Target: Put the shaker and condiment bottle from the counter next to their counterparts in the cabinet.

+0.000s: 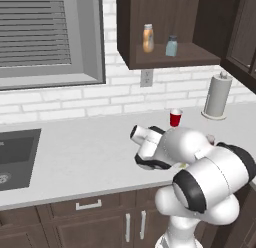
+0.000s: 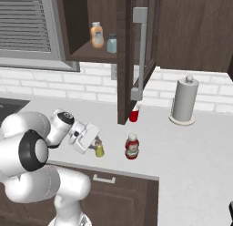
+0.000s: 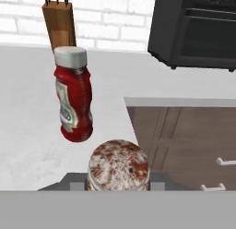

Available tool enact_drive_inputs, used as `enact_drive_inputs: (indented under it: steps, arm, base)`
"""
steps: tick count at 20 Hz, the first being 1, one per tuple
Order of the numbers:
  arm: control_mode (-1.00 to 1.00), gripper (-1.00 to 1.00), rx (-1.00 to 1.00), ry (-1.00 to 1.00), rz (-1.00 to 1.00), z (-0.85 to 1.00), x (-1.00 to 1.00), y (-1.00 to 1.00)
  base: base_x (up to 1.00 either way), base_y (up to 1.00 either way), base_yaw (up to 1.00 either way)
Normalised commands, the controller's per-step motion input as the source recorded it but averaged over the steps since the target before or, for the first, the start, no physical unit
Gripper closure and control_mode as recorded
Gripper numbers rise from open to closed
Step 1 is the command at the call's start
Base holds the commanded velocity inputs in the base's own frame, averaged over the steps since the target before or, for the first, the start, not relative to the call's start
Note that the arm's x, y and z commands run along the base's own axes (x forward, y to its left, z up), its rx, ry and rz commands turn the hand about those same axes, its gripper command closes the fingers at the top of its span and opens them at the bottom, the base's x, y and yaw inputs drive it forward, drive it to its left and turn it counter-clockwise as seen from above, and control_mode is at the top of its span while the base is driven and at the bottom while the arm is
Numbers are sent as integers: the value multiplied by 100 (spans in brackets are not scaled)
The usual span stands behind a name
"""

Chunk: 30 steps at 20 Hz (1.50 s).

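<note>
Pale counter [image 2: 191, 152] bears stubby yellow-green shaker [image 2: 98, 149] beside taller red condiment bottle [image 2: 132, 146].

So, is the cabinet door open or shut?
Open. The cabinet door swings outward, and the orange bottle and blue-grey shaker show on its shelf.

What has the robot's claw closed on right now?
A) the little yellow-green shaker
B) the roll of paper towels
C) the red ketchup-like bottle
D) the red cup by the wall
A: the gripper sits shut on the yellow-green shaker on the counter, whose speckled cap shows right at the fingers in the hand view, while the red bottle stands free beside it.
</note>
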Motion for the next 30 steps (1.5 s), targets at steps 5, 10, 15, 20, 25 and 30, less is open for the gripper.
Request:
enact_drive_inputs:
  steps: [5,10,15,20,25,30]
  arm:
    - [-100,100,-5,-3,6,33,0,24]
    - [-100,100,-2,-11,21,27,0,11]
    - [-100,100,0,-10,32,6,0,0]
    - [-100,100,0,-6,41,0,1,0]
    - [-100,100,0,-3,42,2,7,0]
    - [-100,100,1,0,0,3,0,-4]
  base:
    - [0,0,0]
    - [0,0,0]
    - [0,0,0]
    - [0,0,0]
    - [0,0,0]
    - [0,0,0]
